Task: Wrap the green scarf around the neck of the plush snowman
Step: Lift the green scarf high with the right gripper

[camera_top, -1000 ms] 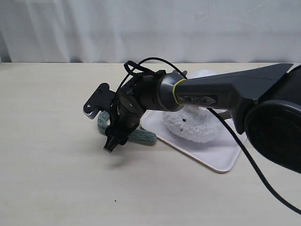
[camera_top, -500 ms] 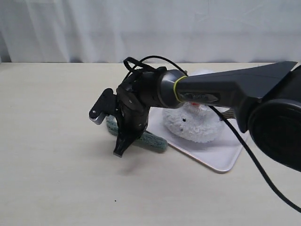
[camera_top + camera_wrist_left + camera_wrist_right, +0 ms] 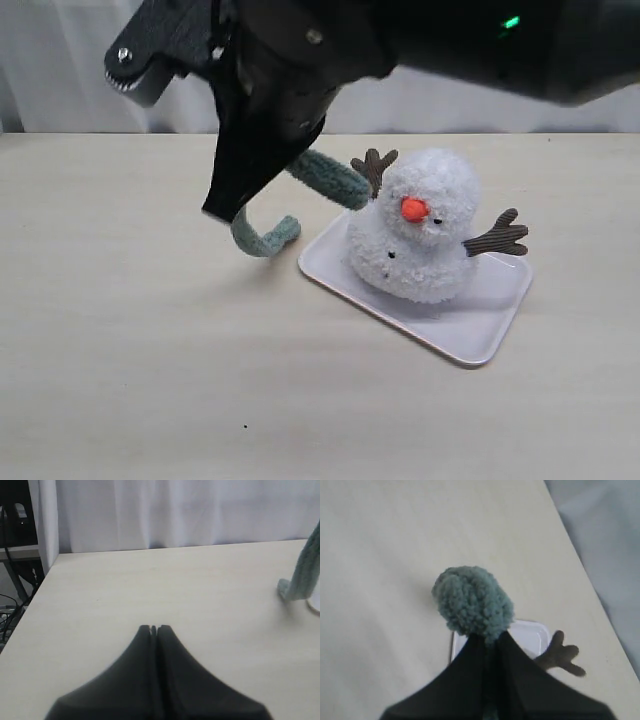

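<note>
Hanging pinched in the right gripper (image 3: 491,639), the fuzzy grey-green scarf (image 3: 328,180) curls at its tip.

Bright, soft, even light casts faint shadows; the left hand (image 3: 154,628) is blurred.

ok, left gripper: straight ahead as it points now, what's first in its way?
Looks free. The shut left gripper points across the pale wooden table toward the white curtain; the fuzzy grey-green knitted scarf hangs off that line. Depth unclear.
</note>
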`<state>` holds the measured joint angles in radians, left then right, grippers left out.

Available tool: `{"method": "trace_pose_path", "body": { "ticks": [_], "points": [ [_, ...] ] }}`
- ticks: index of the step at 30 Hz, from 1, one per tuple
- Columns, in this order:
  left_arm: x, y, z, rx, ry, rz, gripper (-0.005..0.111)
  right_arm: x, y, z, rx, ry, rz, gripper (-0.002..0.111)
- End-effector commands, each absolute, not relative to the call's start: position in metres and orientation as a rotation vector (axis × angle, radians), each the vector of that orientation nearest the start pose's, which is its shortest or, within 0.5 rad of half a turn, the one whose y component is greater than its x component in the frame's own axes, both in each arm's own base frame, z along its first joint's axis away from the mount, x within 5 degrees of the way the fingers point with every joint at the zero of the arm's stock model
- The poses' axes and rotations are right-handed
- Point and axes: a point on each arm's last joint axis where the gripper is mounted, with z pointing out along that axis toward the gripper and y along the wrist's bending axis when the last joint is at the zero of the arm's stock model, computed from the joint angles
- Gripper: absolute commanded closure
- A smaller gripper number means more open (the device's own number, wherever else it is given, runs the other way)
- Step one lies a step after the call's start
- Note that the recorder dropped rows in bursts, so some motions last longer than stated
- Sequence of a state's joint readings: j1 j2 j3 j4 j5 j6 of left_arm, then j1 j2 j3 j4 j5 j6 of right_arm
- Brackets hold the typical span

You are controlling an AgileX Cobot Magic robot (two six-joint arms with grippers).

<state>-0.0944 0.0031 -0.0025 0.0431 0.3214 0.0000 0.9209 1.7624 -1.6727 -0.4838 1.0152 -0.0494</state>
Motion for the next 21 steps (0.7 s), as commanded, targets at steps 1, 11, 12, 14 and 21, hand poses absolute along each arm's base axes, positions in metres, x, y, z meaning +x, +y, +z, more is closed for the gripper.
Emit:
{"method": "trace_pose_path", "body": {
  "ticks": [1,11,12,14,21],
  "points": [
    [0.054,-0.004,0.185,0.108,1.789,-0.028,0.107,0.245,0.260,0.388,-1.166,2.080,-0.239,0.104],
    [0.054,-0.004,0.185,0.108,1.789,-0.028,0.107,0.206,0.205,0.452,-0.987,2.024,-0.157,0.104],
    [0.054,-0.004,0.185,0.108,1.789,-0.028,0.107,0.204,0.202,0.456,-0.980,2.022,-0.156,0.104],
    [0.054,-0.004,0.185,0.108,1.789,-0.028,0.107,0.198,0.194,0.460,-0.968,2.018,-0.151,0.104],
    [0.054,-0.004,0.185,0.108,1.789,-0.028,0.107,0.197,0.181,0.452,-0.970,2.009,-0.279,0.104]
  ]
}}
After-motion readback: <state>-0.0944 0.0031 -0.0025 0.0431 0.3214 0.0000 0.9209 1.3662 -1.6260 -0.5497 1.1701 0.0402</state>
